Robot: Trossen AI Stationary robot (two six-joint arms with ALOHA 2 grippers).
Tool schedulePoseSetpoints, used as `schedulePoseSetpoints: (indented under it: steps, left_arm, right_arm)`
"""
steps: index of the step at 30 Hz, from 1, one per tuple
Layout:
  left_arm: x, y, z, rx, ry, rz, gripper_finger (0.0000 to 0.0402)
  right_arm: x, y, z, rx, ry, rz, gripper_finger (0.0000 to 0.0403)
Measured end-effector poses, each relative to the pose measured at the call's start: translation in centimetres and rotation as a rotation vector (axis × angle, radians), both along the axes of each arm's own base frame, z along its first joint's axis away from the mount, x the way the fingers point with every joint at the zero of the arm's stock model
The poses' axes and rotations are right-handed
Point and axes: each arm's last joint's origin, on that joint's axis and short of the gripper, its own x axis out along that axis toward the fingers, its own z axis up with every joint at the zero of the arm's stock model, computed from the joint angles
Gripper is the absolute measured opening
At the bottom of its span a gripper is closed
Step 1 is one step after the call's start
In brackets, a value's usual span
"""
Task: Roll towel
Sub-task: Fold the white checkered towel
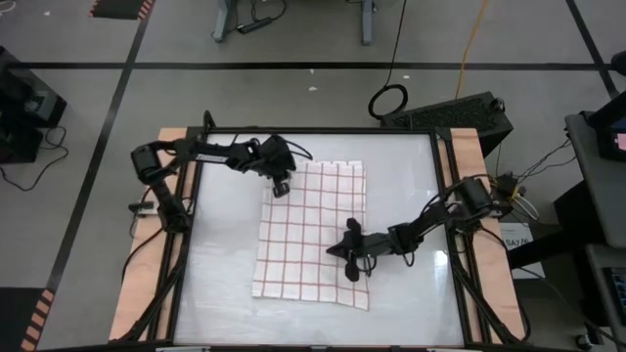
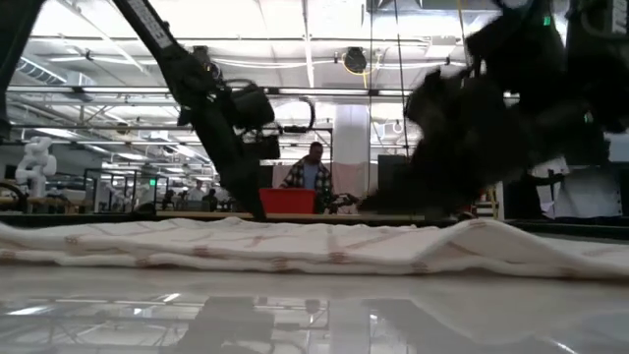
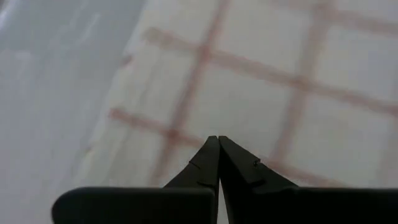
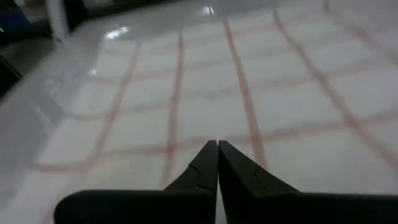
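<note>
The towel (image 1: 313, 230), white with a grid of thin red-brown lines, lies spread flat on the glossy white tabletop, with low wrinkles showing in the low view (image 2: 295, 246). My left gripper (image 1: 281, 189) is shut and slants down over the towel's far left corner, close to its left edge (image 3: 124, 106). My right gripper (image 1: 349, 266) is shut and lies low, nearly level, over the towel's near right part (image 4: 205, 99). My left gripper points its shut fingertips (image 3: 211, 149) at the towel just inside its left edge, slanting down from the far left. I cannot tell whether they touch the cloth. My right gripper holds its shut fingertips (image 4: 211, 152) low over the towel, coming from the right. I cannot tell whether they touch it.
Bare tabletop (image 1: 220, 244) lies left of the towel and along the near edge. A dark frame with wooden side strips (image 1: 147, 284) borders the table. In the low view a person (image 2: 313, 167) and a red bin (image 2: 287, 201) show in the room beyond.
</note>
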Motion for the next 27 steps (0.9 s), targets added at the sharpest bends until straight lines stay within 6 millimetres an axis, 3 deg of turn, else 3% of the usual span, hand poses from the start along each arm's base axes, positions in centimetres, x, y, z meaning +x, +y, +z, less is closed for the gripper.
schedulePoseSetpoints:
  steps: [5, 14, 21, 27]
  left_arm:
    - [0.0, -3.1, 2.0, -0.088, -0.058, -0.124, 0.001]
    - [0.1, -13.8, 3.0, -0.112, -0.07, -0.413, 0.001]
    - [-0.4, -21.2, 2.8, -0.057, -0.032, -0.401, 0.002]
    - [-2.1, -26.3, 2.7, -0.001, -0.034, -0.356, 0.0073]
  right_arm:
    - [-0.7, 0.1, 3.5, -0.084, -0.005, 0.03, 0.0004]
    - [-5.8, 3.5, 6.8, -0.138, 0.217, 0.27, 0.0023]
    - [-8.3, 7.1, 6.3, -0.186, 0.245, 0.401, 0.0099]
    - [-9.5, 9.3, 5.3, -0.235, 0.274, 0.457, 0.0167]
